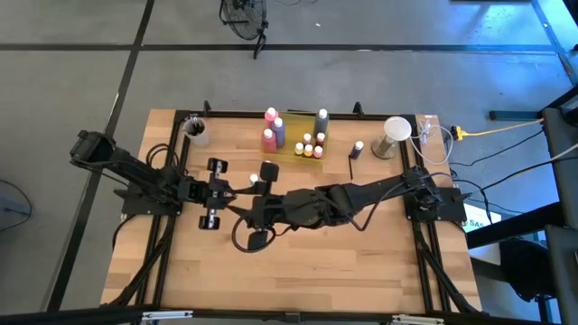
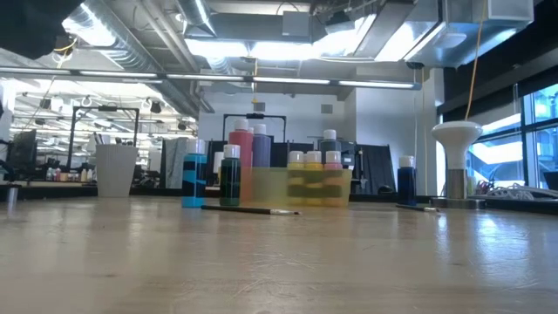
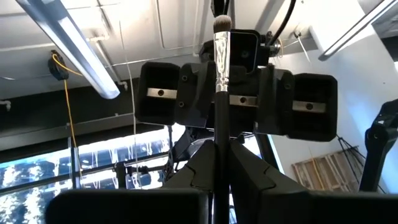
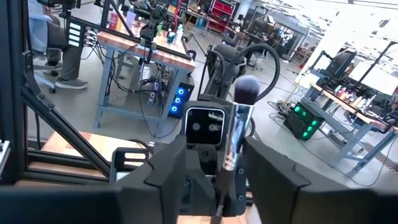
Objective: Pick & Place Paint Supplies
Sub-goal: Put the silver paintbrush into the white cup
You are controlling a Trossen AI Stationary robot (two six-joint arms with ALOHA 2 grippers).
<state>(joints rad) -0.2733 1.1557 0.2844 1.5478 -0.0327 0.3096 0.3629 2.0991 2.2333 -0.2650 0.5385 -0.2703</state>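
At mid-frame the left pincer (image 1: 237,187) was clamped on a brush (image 3: 221,93), held upright against the right pincer (image 1: 260,188), whose fingers (image 4: 273,177) stood narrowly apart around it. Farther back, bottles (image 1: 273,131) crowded the yellow tray (image 1: 305,143) on the surface (image 1: 298,271).

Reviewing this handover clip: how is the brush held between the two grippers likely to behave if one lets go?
The brush has a thin straight handle, so it probably stays stiff rather than droops. It looks light, so the left gripper, shut on the handle, could likely hold it alone. The metal ferrule looks smooth; gripped there, it might slip or pivot.
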